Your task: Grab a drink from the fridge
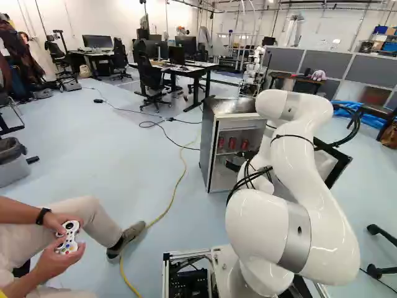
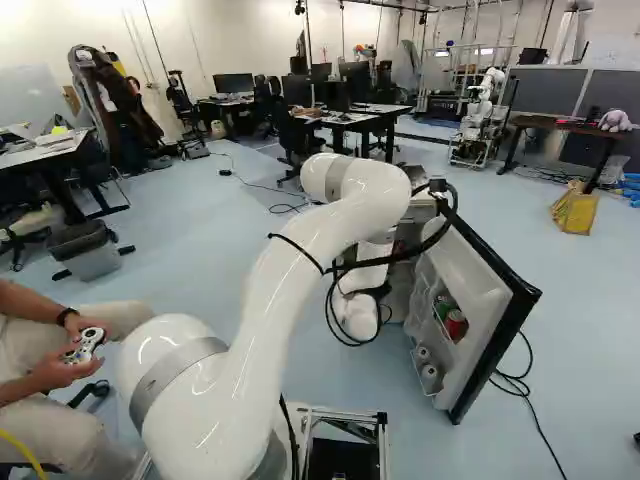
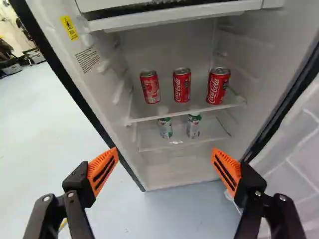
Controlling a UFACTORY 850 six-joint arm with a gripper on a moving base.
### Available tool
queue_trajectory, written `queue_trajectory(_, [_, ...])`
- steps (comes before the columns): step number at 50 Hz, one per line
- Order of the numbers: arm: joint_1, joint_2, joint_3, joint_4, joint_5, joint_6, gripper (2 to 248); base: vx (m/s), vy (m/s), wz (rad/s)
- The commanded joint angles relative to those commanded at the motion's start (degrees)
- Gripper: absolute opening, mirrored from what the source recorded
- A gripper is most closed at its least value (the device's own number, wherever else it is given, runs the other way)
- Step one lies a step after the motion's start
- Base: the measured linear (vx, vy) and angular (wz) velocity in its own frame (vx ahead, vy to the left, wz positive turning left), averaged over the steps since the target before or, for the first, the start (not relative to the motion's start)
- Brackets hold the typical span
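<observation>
Cans [image 3: 182, 85], red, upright on shelf [image 3: 199, 110], tops up, long axes vertical

A robotics lab with an office side: a glossy white jointed robot arm [image 1: 302, 155], another robot, white and slender [image 2: 482, 112], flat black monitors [image 1: 97, 41] on long dark desks [image 1: 186, 70], black wheeled chairs [image 1: 151, 81], grey partition panels [image 1: 313, 60], and a thin yellow cable [image 1: 176, 184] across the smooth pale-blue floor [image 1: 124, 167]

Bright, even light surrounds me, leaving small glossy glints along my white arm [image 1: 319, 208] and soft grey shade inside the open fridge [image 3: 167, 50].
</observation>
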Motion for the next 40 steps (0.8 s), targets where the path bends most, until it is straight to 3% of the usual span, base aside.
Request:
queue_trajectory(22, [0.57,-6.93,-9.31,-1.68,2.71,0.00,247,0.000,0.000,0.000])
queue_trajectory(40, [0.92,-10.30,-15.97,-1.80,3.54,0.00,247,0.000,0.000,0.000])
